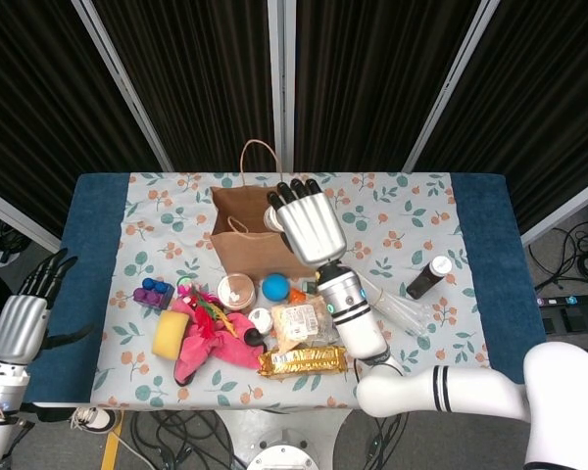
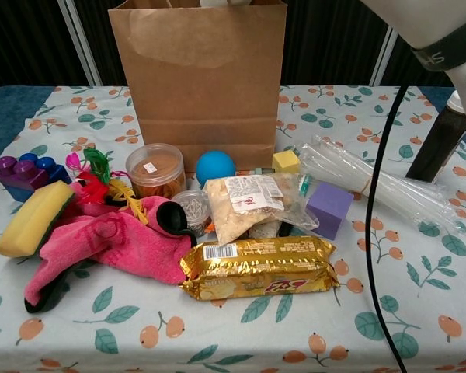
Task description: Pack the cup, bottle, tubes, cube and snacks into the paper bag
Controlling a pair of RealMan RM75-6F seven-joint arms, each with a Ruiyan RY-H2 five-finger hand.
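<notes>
**Cup over the bag mouth**

Cup first: the white paper cup shows only as a sliver at the fingertips of my right hand, which hangs directly above the open top of the brown paper bag. The fingers are curled around the cup; how firmly they hold it I cannot tell from either camera.

The bag stands upright near the middle of the desk's far edge. In front of it sit a small yellow cube, a blue ball and a round clear tub with brown contents. Just nearer lie a clear packet of pale snacks and, in front of that, a gold foil-wrapped snack bar. A purple cube rests beside the packet, touching a bundle of clear plastic tubes bound with a rubber band. The dark bottle with a white cap stands upright towards the desk's right edge.

Towards the left edge sit a pink cloth, a yellow sponge and purple toy bricks.

My left hand hovers off the desk's left edge, fingers extended, holding nothing.
</notes>
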